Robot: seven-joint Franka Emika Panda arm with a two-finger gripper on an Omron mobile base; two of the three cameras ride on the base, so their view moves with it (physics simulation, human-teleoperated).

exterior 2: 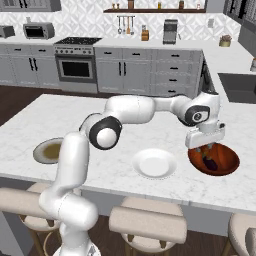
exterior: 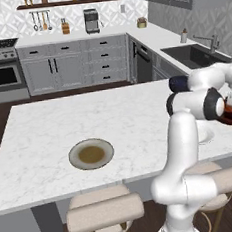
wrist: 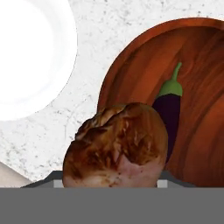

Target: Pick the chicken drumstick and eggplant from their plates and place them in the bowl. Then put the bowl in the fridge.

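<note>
One item, the eggplant (wrist: 168, 109), already lies in the bowl (exterior 2: 226, 161) at right of the right base view, so the gripper (exterior 2: 206, 147), partly closed around the chicken drumstick (wrist: 116, 146), should centre over the bowl before releasing low.

Eggplant (wrist: 168, 113) lies in the bowl (wrist: 131, 78), beside the white plate (wrist: 30, 57)

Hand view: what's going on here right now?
The robot's hand holds the reddish-brown chicken drumstick just over the round red-brown bowl. The glossy dark purple eggplant already lies inside that bowl. The plain white plate beside it and the grey-green rimmed plate are both bare.
</note>
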